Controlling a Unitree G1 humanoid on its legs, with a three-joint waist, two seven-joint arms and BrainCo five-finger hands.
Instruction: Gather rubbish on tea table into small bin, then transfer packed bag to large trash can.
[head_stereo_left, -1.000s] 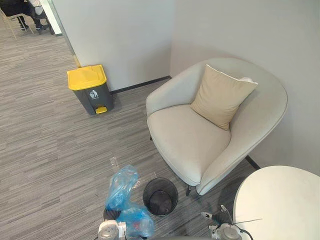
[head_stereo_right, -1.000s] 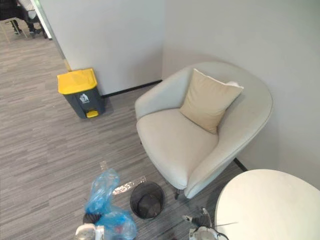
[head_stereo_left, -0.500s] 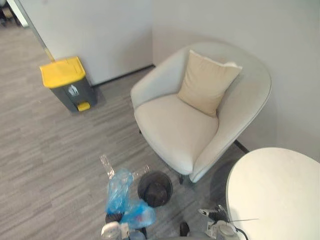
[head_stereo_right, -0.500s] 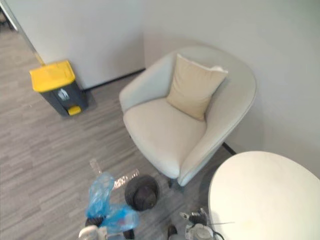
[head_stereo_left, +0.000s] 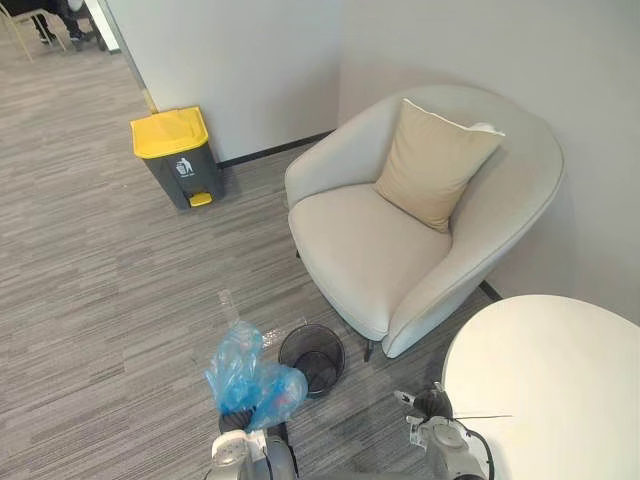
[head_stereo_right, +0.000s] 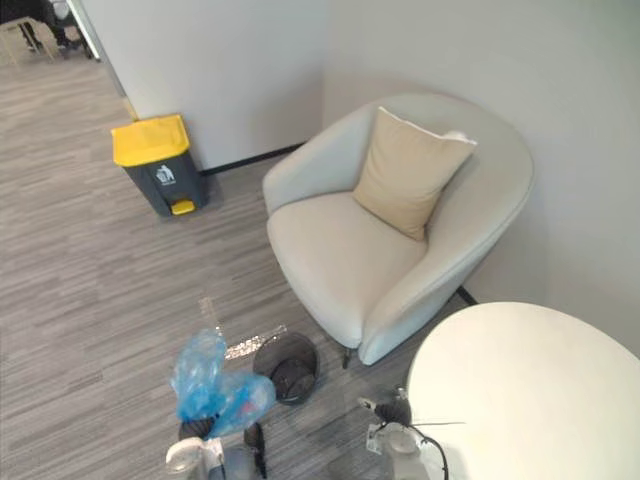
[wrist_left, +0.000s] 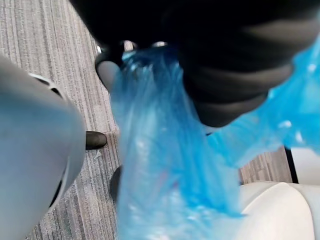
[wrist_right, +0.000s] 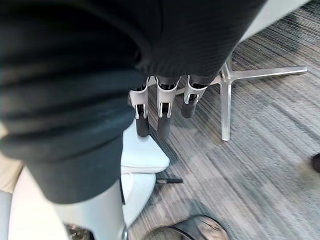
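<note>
A: Left hand (wrist_left: 225, 70)?
B: Curled round the neck of the blue bag (head_stereo_left: 250, 378); the bag bulges out just past it.
A: Right hand (wrist_right: 162, 112)?
B: Fingers hang relaxed, holding nothing, just beside the white tea table (head_stereo_left: 550, 380).
A: Bins?
B: Black mesh small bin (head_stereo_left: 312, 358) is on the floor, just beside the left hand's bag. Yellow-lidded large trash can (head_stereo_left: 178, 158) is well ahead of the left hand, by the wall.

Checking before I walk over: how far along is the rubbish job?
Done: the tea table looks bare, and the blue bag is out of the small bin. In hand: the left hand grips the bag beside it. Left: carrying it to the closed large trash can.
</note>
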